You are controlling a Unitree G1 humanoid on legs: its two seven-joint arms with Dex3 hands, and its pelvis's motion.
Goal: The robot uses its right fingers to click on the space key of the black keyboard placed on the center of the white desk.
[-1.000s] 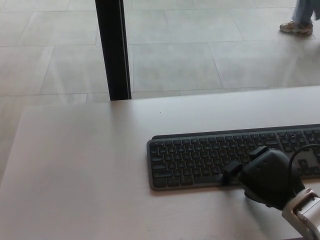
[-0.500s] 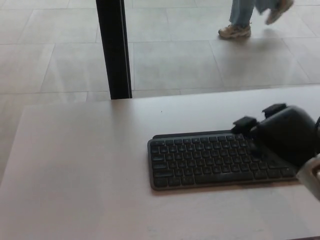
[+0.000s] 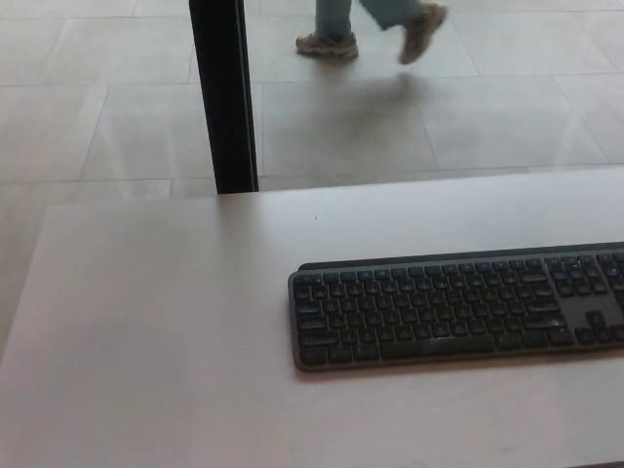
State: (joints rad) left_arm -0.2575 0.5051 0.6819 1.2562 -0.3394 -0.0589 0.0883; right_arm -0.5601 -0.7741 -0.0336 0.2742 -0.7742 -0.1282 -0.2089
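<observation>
The black keyboard lies flat on the white desk, running from the middle of the picture off the right edge. Its long space key sits in the bottom row, uncovered. Neither of my hands shows anywhere in the head view, and nothing touches the keys.
A black post stands on the tiled floor just behind the desk's far edge. A person's legs and shoes cross the floor at the top. The desk's left edge slants down the picture's left side.
My right hand, down at the space key a second ago, rose over the keyboard's right part and has left the picture. The person has walked leftward across the floor.
</observation>
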